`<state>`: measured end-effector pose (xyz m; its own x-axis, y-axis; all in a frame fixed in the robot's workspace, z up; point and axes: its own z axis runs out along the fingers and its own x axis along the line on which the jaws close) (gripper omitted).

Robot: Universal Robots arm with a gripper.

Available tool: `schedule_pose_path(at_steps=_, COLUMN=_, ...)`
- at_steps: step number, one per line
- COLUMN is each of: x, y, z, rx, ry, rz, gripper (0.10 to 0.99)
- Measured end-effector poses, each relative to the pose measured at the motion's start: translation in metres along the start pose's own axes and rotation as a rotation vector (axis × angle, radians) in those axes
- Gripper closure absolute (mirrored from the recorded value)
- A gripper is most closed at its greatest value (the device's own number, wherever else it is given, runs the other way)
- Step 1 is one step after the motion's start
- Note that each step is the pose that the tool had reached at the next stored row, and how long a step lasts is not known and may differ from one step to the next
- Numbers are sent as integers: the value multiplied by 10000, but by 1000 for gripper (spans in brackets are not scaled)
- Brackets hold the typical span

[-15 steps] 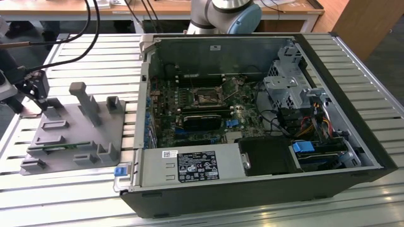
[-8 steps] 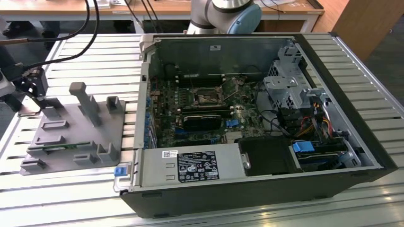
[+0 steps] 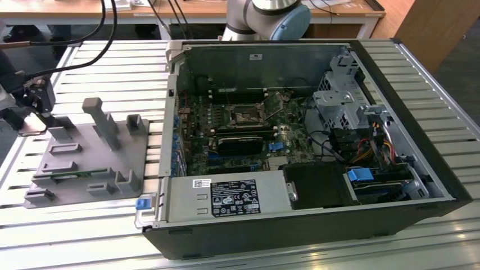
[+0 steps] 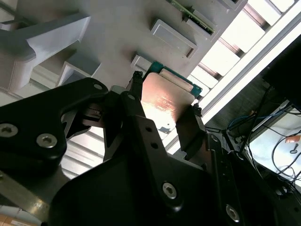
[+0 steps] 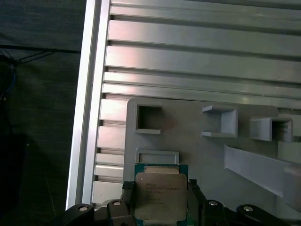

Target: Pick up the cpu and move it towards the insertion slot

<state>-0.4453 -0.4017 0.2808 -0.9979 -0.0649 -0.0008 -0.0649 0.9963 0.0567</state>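
At the grey fixture (image 5: 188, 141) | tool (image 5: 160, 188) pointing down; clamped on cpu (image 5: 160, 202) opposite edges

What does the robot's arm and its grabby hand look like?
The arm is made of round silvery-grey tubes with a light blue cap at a joint. Black cables trail toward the gripper. The gripper is black, built from flat links joined by shiny silver screws, with two slim black fingers.
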Motion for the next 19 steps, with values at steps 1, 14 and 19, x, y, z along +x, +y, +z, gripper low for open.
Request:
schedule_pose_path(at_steps=1, x=0, y=1, z=-8, rx=1, ry=1, rz=0, gripper=549)
schedule_pose_path(at_steps=14, x=-1, y=23, z=-97, rx=0, ry=0, rz=0, gripper=549)
schedule_pose_path(at_steps=19, x=-2, y=33, z=-128, rx=0, ry=-1, rz=0, gripper=549)
